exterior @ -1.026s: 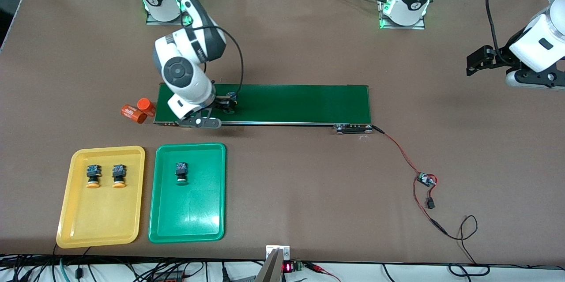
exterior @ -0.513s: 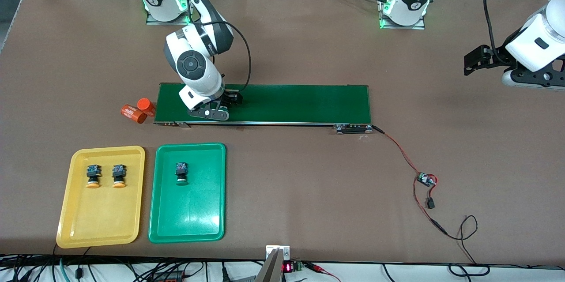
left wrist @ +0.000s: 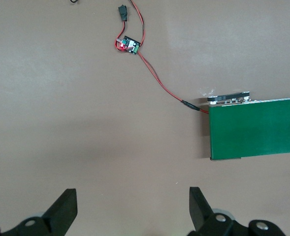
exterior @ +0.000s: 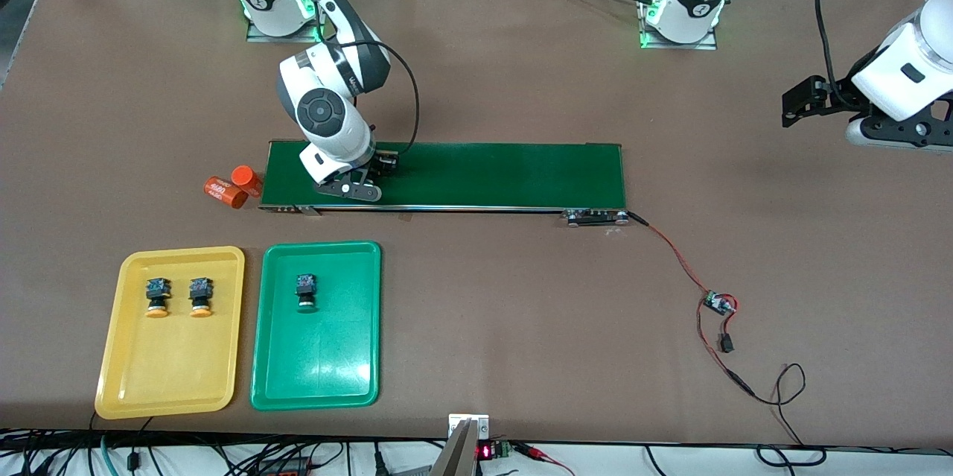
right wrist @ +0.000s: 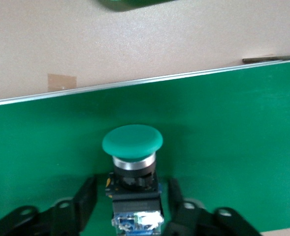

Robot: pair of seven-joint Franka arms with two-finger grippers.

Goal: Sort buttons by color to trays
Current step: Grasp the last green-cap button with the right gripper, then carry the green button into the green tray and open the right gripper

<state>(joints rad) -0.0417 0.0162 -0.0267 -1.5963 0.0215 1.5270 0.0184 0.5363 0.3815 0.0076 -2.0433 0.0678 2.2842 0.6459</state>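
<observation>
A green-capped button (right wrist: 132, 138) lies on the dark-green conveyor belt (exterior: 506, 174), at the right arm's end of it. My right gripper (right wrist: 132, 196) is down on the belt with one finger on each side of the button's black-and-blue body, and a thin strip of belt shows in each gap. In the front view the right gripper (exterior: 376, 172) mostly hides that button. Two yellow-capped buttons (exterior: 156, 296) (exterior: 199, 296) sit in the yellow tray (exterior: 170, 386). Another green button (exterior: 305, 290) sits in the green tray (exterior: 316, 372). My left gripper (exterior: 800, 100) waits open over bare table (left wrist: 132, 199).
Two orange cylinders (exterior: 234, 185) lie off the belt's end nearest the right arm. A red-and-black wire runs from the belt's other end to a small circuit board (exterior: 718, 303). Both trays stand side by side, nearer the front camera than the belt.
My right gripper has moved a short way along the belt toward the left arm's end and come down around the green button. The left arm has shifted slightly.
</observation>
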